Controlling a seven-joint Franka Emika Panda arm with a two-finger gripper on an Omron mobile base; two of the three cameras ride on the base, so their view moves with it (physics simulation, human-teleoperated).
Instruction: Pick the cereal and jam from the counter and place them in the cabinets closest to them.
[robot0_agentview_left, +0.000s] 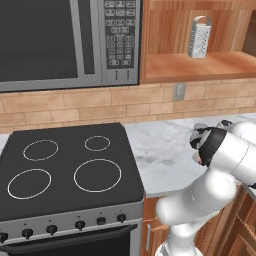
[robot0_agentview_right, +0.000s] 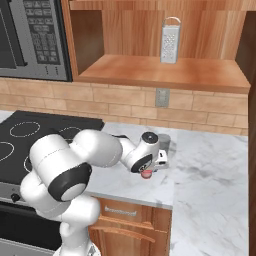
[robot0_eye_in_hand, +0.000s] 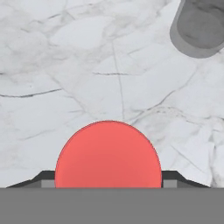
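The jam (robot0_eye_in_hand: 108, 155) is a small red jar that I look down on, standing on the marbled counter (robot0_eye_in_hand: 65, 65). My gripper (robot0_eye_in_hand: 108, 183) is lowered over it, and a dark fingertip presses against each side of the jar. From the right base view the jam (robot0_agentview_right: 146, 174) peeks out red beneath the gripper (robot0_agentview_right: 148, 170), near the counter's (robot0_agentview_right: 215, 165) front edge. The left base view shows the gripper (robot0_agentview_left: 200, 159) behind the arm's elbow. Above, the wooden cabinets (robot0_agentview_right: 150, 70) stand open. The cereal is out of view.
A grey cup (robot0_eye_in_hand: 199, 28) stands on the counter just beyond the jam, also the cup (robot0_agentview_right: 167, 142) behind the hand. A metal grater (robot0_agentview_right: 170, 40) stands on the cabinet shelf. The black stovetop (robot0_agentview_left: 65, 165) and the microwave (robot0_agentview_left: 50, 40) lie to the left.
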